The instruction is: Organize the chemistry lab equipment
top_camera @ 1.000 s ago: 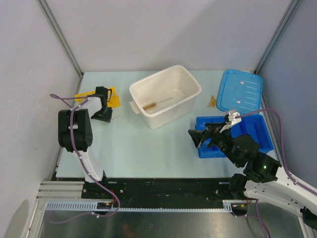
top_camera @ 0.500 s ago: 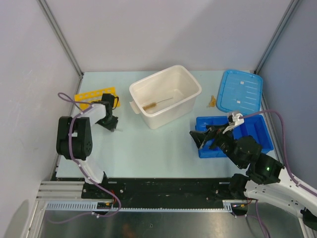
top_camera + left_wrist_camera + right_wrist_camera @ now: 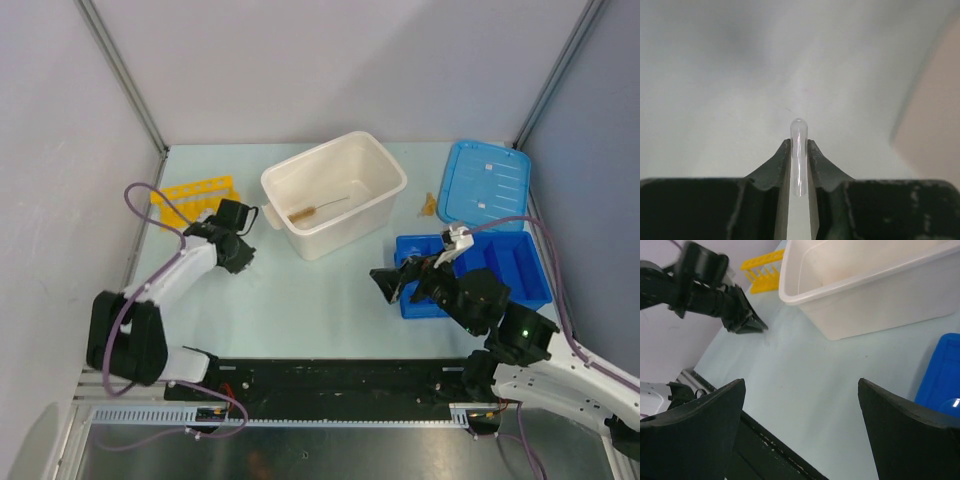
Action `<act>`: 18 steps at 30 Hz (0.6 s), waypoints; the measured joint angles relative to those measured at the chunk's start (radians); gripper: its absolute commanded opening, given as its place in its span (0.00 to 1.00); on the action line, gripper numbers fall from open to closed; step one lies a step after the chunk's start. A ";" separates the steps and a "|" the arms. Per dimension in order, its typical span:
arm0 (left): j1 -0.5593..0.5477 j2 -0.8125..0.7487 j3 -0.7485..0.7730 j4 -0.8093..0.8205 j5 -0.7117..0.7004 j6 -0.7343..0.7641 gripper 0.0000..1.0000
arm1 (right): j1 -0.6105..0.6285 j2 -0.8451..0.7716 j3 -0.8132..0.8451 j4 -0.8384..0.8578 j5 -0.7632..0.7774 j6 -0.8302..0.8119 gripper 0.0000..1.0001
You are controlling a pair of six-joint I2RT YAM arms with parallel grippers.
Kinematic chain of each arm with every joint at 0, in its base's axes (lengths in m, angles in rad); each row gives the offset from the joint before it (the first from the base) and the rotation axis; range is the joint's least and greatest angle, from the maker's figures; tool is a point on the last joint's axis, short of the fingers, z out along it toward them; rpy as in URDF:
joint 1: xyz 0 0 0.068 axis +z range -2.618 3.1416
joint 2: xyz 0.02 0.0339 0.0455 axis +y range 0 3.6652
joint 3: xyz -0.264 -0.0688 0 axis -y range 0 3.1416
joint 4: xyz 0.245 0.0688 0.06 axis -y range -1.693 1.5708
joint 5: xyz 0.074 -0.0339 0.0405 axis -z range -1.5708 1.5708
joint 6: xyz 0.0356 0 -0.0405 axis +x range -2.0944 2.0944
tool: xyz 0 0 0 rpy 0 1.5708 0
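Left gripper (image 3: 241,258), in your overhead view, sat over the table (image 3: 320,295) between the yellow holed tube rack (image 3: 190,196) and the big white tub (image 3: 340,170), close to the tub's near left corner; at that range you could not read its jaws. Right gripper (image 3: 395,283) stood at the left edge of the blue divided tray (image 3: 520,272), jaws spread wide and gripping nothing. You could see the thin wire brush (image 3: 318,210) lying on the tub floor, the blue lid (image 3: 485,182) flat at the far right, and the tiny amber piece (image 3: 428,205) just left of that lid. On your left wrist camera, the two dark fingers (image 3: 772,172) were clamped on a short clear tube (image 3: 799,135), held lengthwise between them with its rounded end projecting past the tips; the surface behind was pale and blurred. On your right wrist camera, the right fingers (image 3: 695,430) filled both lower corners, well apart, with bare table between them. Your left gripper (image 3: 760,328) appeared at upper left with its tips drawn to a point near the table; the tube was too small to make out there. The tub (image 3: 865,310) stood at upper right with the rack (image 3: 765,272) beyond it, and a corner of the tray (image 3: 940,375) showed at lower right.
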 measured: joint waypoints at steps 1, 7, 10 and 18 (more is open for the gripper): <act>-0.030 -0.039 0.000 0.003 0.000 0.012 0.19 | 0.000 0.019 -0.002 0.012 -0.013 0.001 0.98; -0.213 -0.233 0.000 0.053 0.040 0.074 0.14 | 0.001 0.156 -0.019 0.132 -0.109 0.005 0.86; -0.289 -0.292 -0.003 0.126 0.102 0.111 0.12 | 0.001 0.243 -0.030 0.218 -0.175 0.007 0.79; -0.448 -0.417 -0.056 0.364 0.293 0.174 0.11 | 0.003 0.370 -0.039 0.410 -0.323 0.008 0.70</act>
